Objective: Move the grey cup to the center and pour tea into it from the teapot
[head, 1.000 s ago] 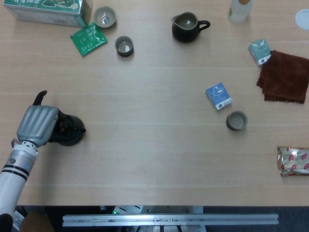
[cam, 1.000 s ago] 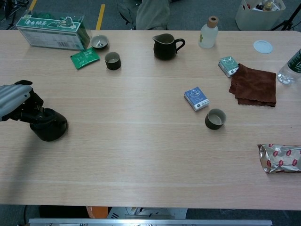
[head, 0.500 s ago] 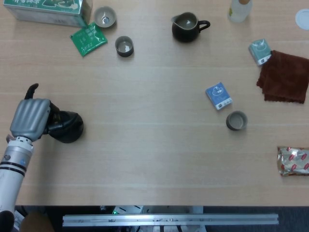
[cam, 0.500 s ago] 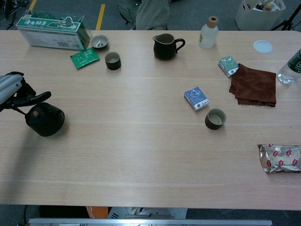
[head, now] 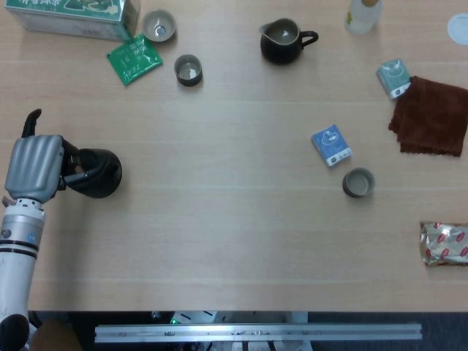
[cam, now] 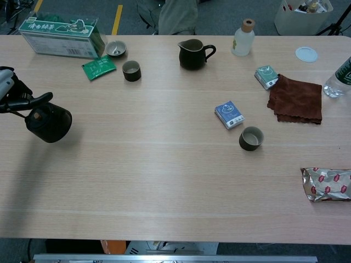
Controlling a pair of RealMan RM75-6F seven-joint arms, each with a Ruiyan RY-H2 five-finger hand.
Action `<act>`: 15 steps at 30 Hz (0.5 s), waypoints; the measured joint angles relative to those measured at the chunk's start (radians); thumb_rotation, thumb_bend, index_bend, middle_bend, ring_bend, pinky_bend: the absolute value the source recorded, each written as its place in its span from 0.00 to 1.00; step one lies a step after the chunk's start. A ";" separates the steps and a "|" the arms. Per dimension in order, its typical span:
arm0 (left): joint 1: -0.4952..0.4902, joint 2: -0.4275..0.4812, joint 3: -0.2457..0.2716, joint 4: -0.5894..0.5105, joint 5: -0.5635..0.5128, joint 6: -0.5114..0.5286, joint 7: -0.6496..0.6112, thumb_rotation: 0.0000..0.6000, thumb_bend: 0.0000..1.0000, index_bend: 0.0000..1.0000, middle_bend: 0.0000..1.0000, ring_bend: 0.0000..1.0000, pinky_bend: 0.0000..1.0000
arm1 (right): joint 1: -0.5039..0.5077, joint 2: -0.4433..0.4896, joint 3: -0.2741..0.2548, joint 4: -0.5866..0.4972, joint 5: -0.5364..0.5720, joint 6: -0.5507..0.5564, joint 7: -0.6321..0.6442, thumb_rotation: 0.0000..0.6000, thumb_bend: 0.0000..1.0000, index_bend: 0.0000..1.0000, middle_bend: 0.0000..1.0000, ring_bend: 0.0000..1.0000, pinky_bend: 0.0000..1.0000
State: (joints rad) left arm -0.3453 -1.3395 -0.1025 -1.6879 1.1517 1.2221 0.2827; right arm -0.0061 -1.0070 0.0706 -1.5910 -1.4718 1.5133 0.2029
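Observation:
A black round teapot (head: 100, 172) (cam: 50, 124) is at the far left of the table, and my left hand (head: 34, 167) (cam: 12, 96) grips it by its handle side. In the chest view the pot looks tilted and slightly raised above the wood. The grey cup (head: 358, 182) (cam: 251, 138) stands upright and empty-looking on the right half of the table, just below a blue packet (head: 331, 145). My right hand shows in neither view.
At the back stand a dark pitcher (head: 281, 40), a small dark cup (head: 189, 70), a pale bowl (head: 159, 25), a green tea box (head: 73, 14) and a green sachet (head: 134, 58). At the right are a brown cloth (head: 431, 115), a teal packet (head: 393, 77) and a foil pack (head: 444, 243).
My left hand has drawn the teapot to the left and away from the front edge, and in the chest view the pot now sits higher. The grey cup has not moved.

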 measured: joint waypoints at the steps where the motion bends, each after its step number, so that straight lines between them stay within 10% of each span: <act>1: 0.001 -0.002 -0.003 0.000 0.001 0.007 0.001 0.33 0.21 1.00 1.00 0.84 0.06 | 0.000 0.000 -0.001 -0.001 -0.003 0.000 -0.001 1.00 0.20 0.20 0.22 0.09 0.12; 15: 0.012 -0.011 -0.026 -0.009 0.035 0.068 -0.017 0.60 0.30 1.00 1.00 0.84 0.06 | 0.005 0.001 -0.013 -0.009 -0.038 0.007 -0.011 1.00 0.20 0.20 0.22 0.09 0.12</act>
State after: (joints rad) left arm -0.3332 -1.3505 -0.1287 -1.6970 1.1864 1.2896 0.2659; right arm -0.0016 -1.0060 0.0580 -1.5995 -1.5095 1.5201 0.1922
